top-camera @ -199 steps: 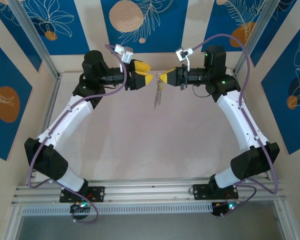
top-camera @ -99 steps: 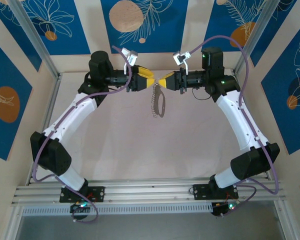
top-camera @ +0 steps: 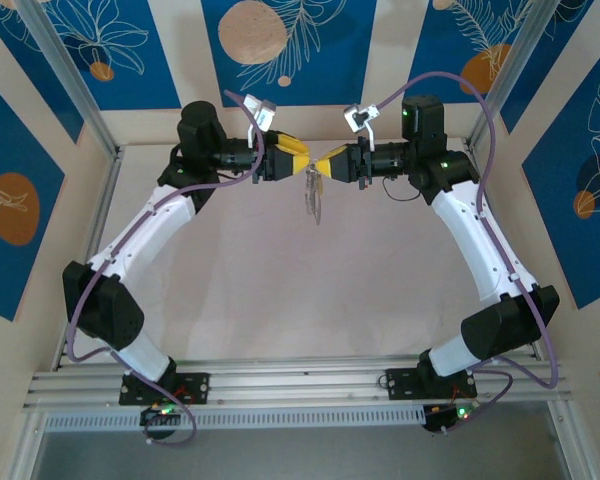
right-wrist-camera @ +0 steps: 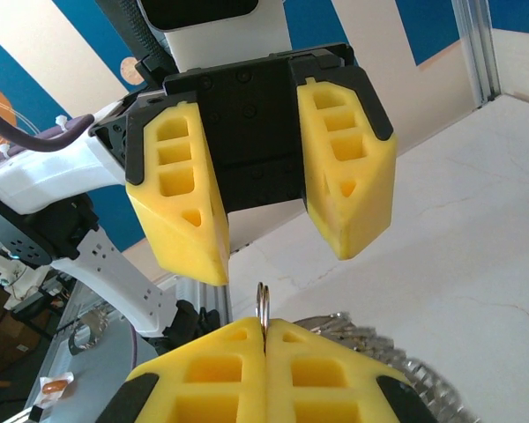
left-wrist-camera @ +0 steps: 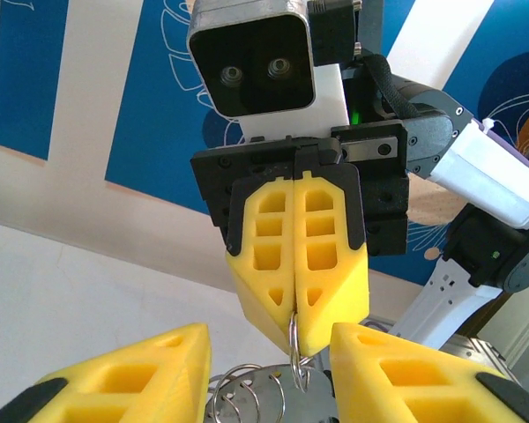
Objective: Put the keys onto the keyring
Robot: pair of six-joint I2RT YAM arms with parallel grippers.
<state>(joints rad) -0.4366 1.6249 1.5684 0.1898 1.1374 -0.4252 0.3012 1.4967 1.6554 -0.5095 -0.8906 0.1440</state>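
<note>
**Silver ring pinched, second grip pending**

Pressed flat together, the right fingers (left-wrist-camera: 322,264) clamped the keyring (left-wrist-camera: 295,348) by its thin wire loop, edge-on, at the upper centre of the overhead view. From there it hung over the white tabletop (top-camera: 280,290): coiled silver wire, with a pale toothed strip (right-wrist-camera: 414,370) trailing along one side. Facing them, the left fingers (right-wrist-camera: 181,203) stood apart on either side of the bunch; whether they touched it I could not tell. It looked like the hand-over step, ahead of any threading. I judged the next move needed a gentle, centred squeeze on the loop, since thin wire could slip or twist.
</note>
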